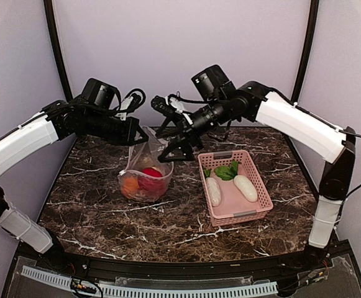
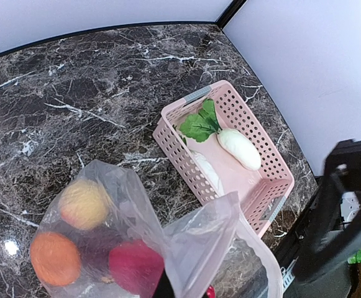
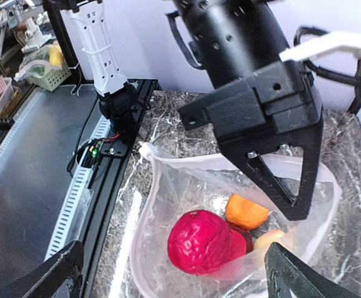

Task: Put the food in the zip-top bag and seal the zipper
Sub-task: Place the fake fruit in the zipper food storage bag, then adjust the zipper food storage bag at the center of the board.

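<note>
The left gripper holds the zip-top bag upright on the surface, jaws clamped on the bag's mouth edge. Inside lie a red fruit, an orange ball and a yellow ball. The right gripper hovers over the mouth, jaws wide apart. Two white oblong pieces and green leaves lie in the pink basket, just right of the bag.

No text, label or number seems legible in any view
</note>
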You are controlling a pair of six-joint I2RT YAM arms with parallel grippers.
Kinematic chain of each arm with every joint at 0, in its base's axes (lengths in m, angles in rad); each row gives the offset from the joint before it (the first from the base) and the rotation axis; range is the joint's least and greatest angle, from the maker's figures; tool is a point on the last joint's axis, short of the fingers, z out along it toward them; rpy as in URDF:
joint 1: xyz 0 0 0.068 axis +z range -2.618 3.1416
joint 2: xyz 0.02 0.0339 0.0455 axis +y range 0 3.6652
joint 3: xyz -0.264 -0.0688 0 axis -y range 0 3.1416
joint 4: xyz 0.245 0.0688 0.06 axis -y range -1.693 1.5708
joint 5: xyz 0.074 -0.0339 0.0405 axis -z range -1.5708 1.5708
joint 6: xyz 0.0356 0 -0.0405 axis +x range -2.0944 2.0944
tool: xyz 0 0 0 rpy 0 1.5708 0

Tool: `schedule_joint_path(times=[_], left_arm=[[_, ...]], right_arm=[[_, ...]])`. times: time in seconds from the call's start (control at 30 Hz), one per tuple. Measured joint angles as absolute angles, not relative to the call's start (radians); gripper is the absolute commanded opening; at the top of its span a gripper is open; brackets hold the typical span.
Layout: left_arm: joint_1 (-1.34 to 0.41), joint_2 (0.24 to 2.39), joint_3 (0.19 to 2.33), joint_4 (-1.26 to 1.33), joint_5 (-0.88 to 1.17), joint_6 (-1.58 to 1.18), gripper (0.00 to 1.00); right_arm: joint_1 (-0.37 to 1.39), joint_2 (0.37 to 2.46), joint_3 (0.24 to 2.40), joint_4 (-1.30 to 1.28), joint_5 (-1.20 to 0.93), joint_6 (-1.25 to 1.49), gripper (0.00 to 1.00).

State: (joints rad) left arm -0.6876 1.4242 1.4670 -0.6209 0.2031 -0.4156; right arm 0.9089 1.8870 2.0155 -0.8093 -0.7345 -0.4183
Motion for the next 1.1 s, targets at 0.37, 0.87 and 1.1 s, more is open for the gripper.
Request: schedule_joint_path(times=[0.37, 0.87, 1.1], left_arm=[[-0.688, 1.424, 1.452, -0.601, 0.206, -0.418, 0.01], [-0.688, 1.398, 1.414, -0.591, 0.222, -0.421, 0.01], [-0.688, 1.400, 1.419, -0.608, 0.236, -0.396, 0.01]], right_arm=[[0.983, 1.738, 1.955, -0.994, -0.551, -0.820, 0.59], [1.126, 1.912, 1.949, -0.999, -0.197, -0.923, 0.00], [1.163, 1.906, 2.036, -0.955, -0.086, -0.941, 0.00]])
